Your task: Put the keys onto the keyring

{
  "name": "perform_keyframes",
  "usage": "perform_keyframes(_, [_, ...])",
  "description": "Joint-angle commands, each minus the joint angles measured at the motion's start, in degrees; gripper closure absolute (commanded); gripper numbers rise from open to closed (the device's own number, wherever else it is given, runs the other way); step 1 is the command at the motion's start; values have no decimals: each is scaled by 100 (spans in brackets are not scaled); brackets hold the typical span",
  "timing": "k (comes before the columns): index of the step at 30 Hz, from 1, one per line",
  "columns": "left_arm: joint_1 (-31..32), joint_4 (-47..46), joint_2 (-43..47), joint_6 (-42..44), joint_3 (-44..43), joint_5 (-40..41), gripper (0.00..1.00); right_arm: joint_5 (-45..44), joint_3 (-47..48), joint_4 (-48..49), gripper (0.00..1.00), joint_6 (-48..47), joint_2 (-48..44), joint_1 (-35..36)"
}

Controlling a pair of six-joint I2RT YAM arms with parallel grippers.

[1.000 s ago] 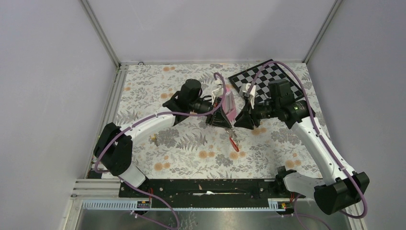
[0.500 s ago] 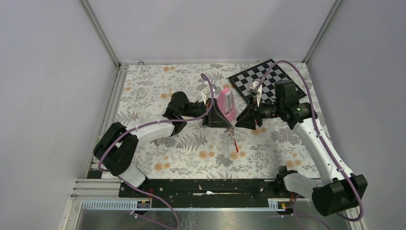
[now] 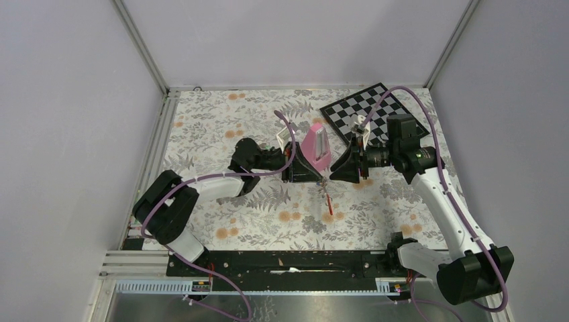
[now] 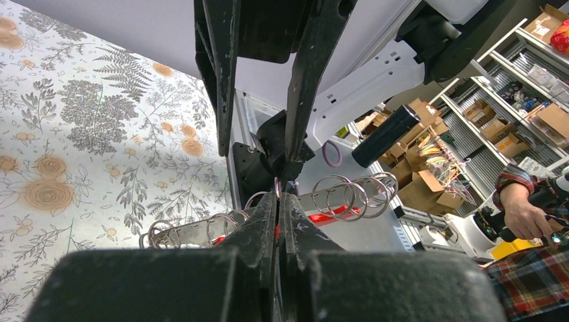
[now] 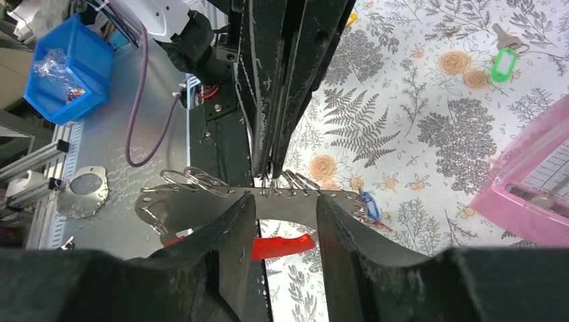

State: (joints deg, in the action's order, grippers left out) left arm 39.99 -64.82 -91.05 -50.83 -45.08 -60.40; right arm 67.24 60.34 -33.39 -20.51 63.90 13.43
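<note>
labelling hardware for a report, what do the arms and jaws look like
The left arm and right arm match: white link shells, black joints and bases, a purple cable looped along each. The jaws are plain matte black, long and tapered.

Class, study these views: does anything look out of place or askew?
A silver key with a green tag lies alone on the floral cloth, off the large grey-and-red keyring. The black-and-white checkered board sits askew to the cloth's edges.
</note>
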Motion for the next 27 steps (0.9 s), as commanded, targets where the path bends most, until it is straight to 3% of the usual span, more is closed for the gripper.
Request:
perform_keyframes(1, [-13,-809,17,296,93,173,99,371,-58,242,55,161,-125,-51])
perform_keyframes(9, [-4,-598,-46,1046,185,49,98,466,-597,919,59,497,-119,-51])
perform_keyframes(17, [-7,406,-18,1982,106,101,98,632,-857,1560,64,977,38,76])
perform_keyframes(27, [0,668,-15,2152,60,108,99,457,-991,1685,67,890,166,193])
